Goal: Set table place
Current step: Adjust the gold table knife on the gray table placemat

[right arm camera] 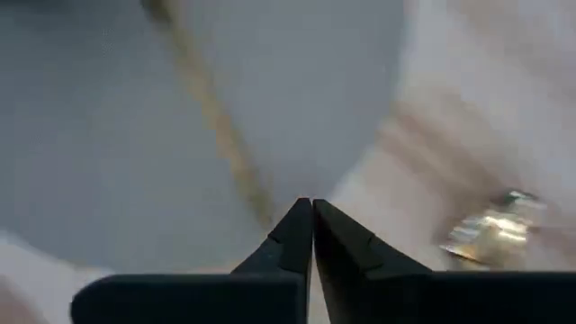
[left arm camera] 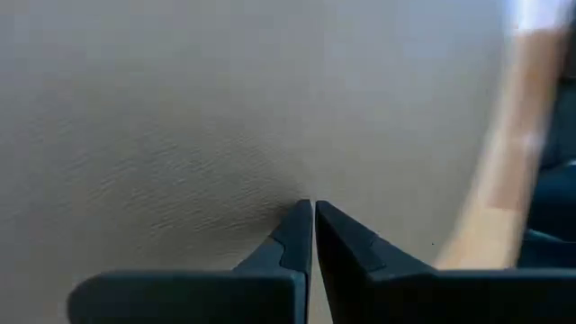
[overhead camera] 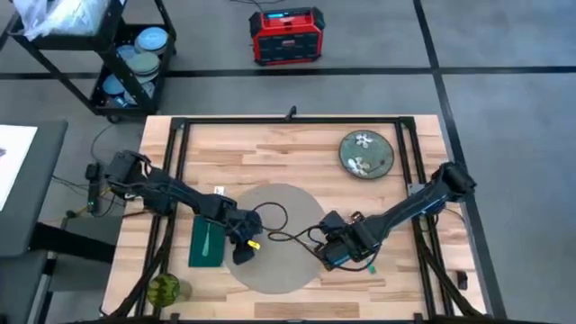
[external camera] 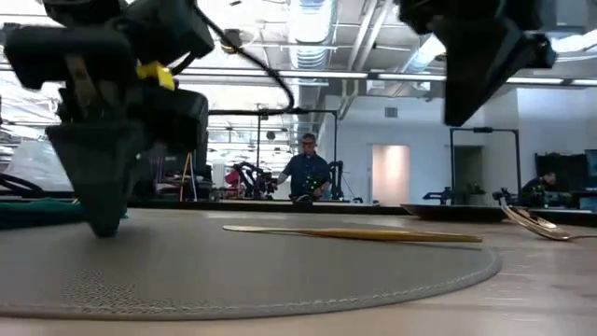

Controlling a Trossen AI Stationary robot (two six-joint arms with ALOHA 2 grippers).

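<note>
Both pincers are pinched together holding nothing, the left gripper [left arm camera: 312, 216] pressing the placemat [overhead camera: 279, 270], the right gripper [right arm camera: 311, 212] at its lower-right edge.

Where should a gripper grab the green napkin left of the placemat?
Judging by its pose, take the napkin at its long left edge, coming from above: it lies flat on the table, and the left gripper, shut on the placemat, crowds its right edge.
</note>
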